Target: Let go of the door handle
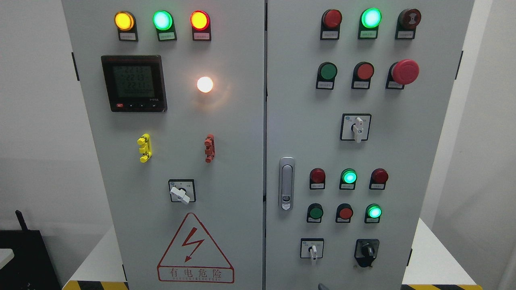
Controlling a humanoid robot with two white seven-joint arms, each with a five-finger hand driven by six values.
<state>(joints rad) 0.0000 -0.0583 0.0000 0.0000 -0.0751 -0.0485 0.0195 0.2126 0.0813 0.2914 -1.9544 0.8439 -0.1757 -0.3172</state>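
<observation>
Just a grey fingertip is showing at the bottom edge, so I can't tell finger state. The silver door handle [286, 183] is sitting flush on the right cabinet door [403, 153], beside the seam. Release isn't looking done; the handle's needing reaching and releasing next.

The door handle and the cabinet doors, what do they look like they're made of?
The door handle looks like metal with a silvery satin finish: it shows soft highlights along its rounded frame, though plated plastic can't be ruled out. The cabinet doors look like sheet metal painted matte light grey, flat and even, with only a faint glow around the white lamp.
</observation>
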